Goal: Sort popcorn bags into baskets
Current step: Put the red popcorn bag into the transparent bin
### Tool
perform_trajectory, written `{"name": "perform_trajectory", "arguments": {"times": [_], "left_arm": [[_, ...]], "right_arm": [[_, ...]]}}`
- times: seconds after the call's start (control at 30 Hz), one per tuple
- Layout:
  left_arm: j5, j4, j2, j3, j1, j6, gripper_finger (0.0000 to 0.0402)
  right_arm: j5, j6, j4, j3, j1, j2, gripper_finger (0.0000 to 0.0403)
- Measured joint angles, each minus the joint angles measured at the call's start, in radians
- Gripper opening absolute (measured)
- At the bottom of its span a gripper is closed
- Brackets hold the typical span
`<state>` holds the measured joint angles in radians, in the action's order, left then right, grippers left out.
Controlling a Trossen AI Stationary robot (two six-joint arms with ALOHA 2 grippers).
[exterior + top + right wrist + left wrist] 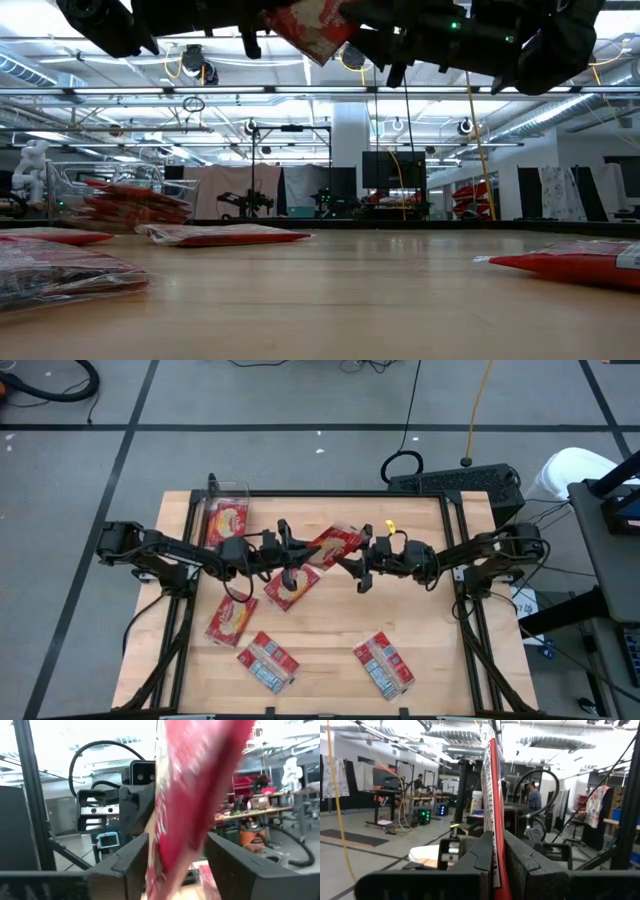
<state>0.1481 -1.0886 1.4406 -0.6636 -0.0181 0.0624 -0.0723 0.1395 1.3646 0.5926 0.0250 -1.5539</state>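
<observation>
mid-air handover over the middle of the tabletop, toward its far edge. the left gripper [291, 556] is clamped tight on one edge of a red popcorn bag [335, 543], and its wrist view shows the bag [492, 795] pinched edge-on between the closed fingers [480, 855]. the right gripper [358, 567] sits at the bag's other end, fingers spread wide with the bag [197, 795] between them, not yet pinching it. from the low view the bag [318, 25] hangs well clear of the wood. the clear basket [226, 520] waits at the far left corner with several bags already inside; four more bags lie loose nearer the front edge. i judge the next move calls for the right fingers to close firmly before the left lets go, or the bag drops.
</observation>
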Motion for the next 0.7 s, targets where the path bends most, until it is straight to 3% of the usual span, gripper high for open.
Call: {"name": "perform_trajectory", "arguments": {"times": [0.1, 0.33, 0.57, 0.7], "left_arm": [[0.001, 0.028, 0.0, 0.0, -0.005, -0.017, 0.003], [0.003, 0.098, -0.003, 0.0, 0.006, -0.035, 0.0034], [0.01, 0.416, -0.114, 0.0, 0.032, 0.07, 0.0112], [0.012, 0.551, -0.188, -0.001, 0.047, 0.121, 0.0159]], "right_arm": [[0.0, -0.022, 0.01, 0.0, 0.0, 0.0, 0.0148], [0.048, -0.026, -0.031, -0.001, 0.002, 0.001, 0.0018], [0.056, 0.032, -0.295, -0.003, 0.036, 0.075, 0.004], [0.104, 0.083, -0.513, -0.003, 0.076, 0.132, 0.0026]]}}
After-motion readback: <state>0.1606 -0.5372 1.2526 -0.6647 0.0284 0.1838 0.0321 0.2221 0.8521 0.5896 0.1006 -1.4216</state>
